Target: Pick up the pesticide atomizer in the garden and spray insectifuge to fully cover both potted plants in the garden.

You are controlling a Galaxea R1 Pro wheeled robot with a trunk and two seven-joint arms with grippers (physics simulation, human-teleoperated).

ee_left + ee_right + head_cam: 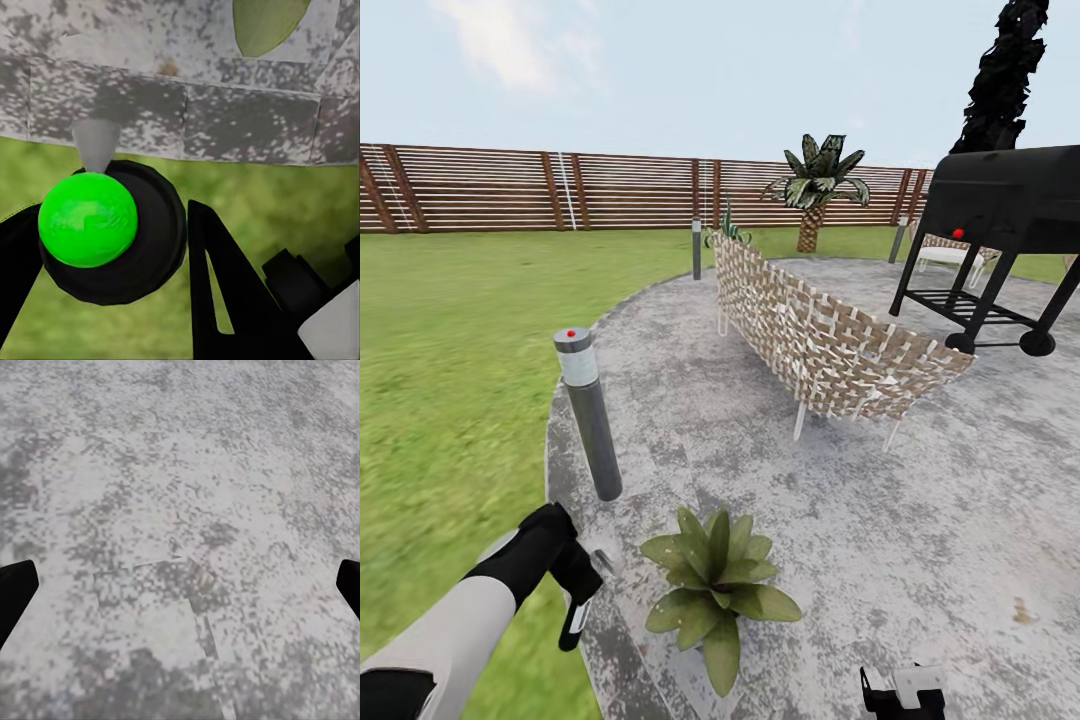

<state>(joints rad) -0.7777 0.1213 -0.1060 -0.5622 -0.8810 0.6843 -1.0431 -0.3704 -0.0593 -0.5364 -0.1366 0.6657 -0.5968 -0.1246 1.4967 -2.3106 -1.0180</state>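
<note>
My left gripper (578, 592) is shut on the pesticide atomizer (574, 618), a dark bottle with a white label strip and a pale grey nozzle. It hangs over the patio's edge, just left of a potted plant (715, 590) with broad speckled leaves. In the left wrist view the atomizer (112, 229) sits between the black fingers (225, 292), its grey nozzle pointing toward the stone rim, and one plant leaf (266, 22) shows beyond. My right gripper (905, 695) is low over the patio, and in the right wrist view the right gripper (180, 585) is open above bare stone.
A grey bollard lamp (590, 410) stands behind my left hand. A woven sofa (820, 335) and a black grill (1000, 230) occupy the round stone patio (920, 520). Lawn (450, 340) spreads to the left, with a slatted fence (560, 190) and a palm (815, 190) behind.
</note>
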